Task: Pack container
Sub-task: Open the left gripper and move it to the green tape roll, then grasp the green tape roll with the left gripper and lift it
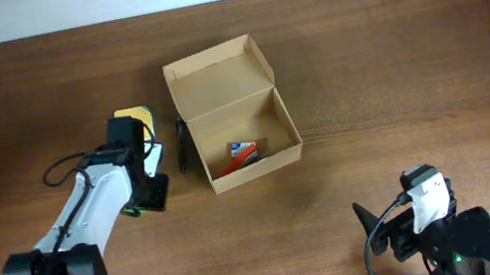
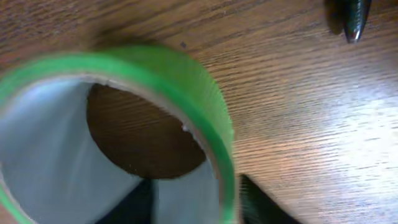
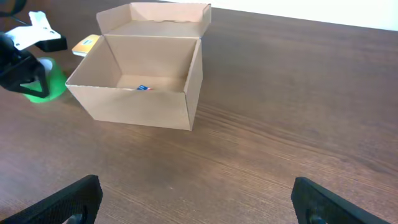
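An open tan cardboard container [image 1: 256, 169] sits just above the middle of the overhead frame on a dark wood-grain bench [image 1: 413, 57]. Its hinged flap is thrown back toward the top edge. A small red item with a blue-and-white face [image 1: 244, 154] lies on its floor near the lower wall.

Just left of the box a dark pen [image 1: 181, 147] lies on the bench, running top to bottom. Farther left, a yellow object [image 1: 134, 115] shows partly from under the left arm.

The left tool [image 1: 146, 193], left of centre in the overhead view, is set over a roll of green tape [image 2: 186, 68]. In the left wrist view one finger [image 2: 134, 205] shows inside the ring and the other outside it, straddling the roll's wall. They are not yet pinching the wall.

At the lower right of the overhead frame the right tool [image 3: 194, 183] is well apart from the box. Its two dark fingers are spread wide at the bottom corners of the right wrist view, with nothing between them.
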Robot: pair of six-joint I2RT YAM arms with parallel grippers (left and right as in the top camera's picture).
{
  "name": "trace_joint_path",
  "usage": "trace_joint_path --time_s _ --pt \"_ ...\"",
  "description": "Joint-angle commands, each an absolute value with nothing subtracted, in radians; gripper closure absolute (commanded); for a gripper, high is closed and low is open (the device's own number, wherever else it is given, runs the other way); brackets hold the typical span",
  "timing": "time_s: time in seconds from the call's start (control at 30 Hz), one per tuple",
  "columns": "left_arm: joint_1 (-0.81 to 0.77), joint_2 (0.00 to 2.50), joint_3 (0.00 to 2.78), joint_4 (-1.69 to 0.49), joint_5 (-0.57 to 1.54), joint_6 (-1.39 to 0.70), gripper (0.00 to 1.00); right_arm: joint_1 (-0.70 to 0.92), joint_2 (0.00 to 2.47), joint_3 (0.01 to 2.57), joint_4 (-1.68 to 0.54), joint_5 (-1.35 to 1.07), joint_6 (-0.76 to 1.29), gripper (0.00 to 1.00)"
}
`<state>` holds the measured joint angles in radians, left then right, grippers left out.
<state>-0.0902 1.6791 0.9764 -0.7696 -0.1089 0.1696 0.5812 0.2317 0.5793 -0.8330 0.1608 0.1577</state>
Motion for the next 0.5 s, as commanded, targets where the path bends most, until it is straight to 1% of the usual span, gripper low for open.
trace_joint_path --time_s 0.0,0.07,0.2,0.47 --pt "-0.086 1.689 0.965 -0.769 -0.095 0.169 0.69 0.577 0.224 0.577 -0.831 0.177 0.166 0.01" --pt "-0.086 1.689 0.965 -0.770 -0.094 0.168 0.77 0.577 0.224 0.577 -0.831 0.177 0.166 0.01" --pt "-0.086 1.688 0.969 -0.770 -0.094 0.168 0.98 0.577 0.224 0.577 -0.831 0.177 0.166 0.01" --pt "-0.087 1.649 1.032 -0.826 -0.083 0.142 0.98 0.577 0.224 0.577 -0.831 0.177 0.166 0.01"
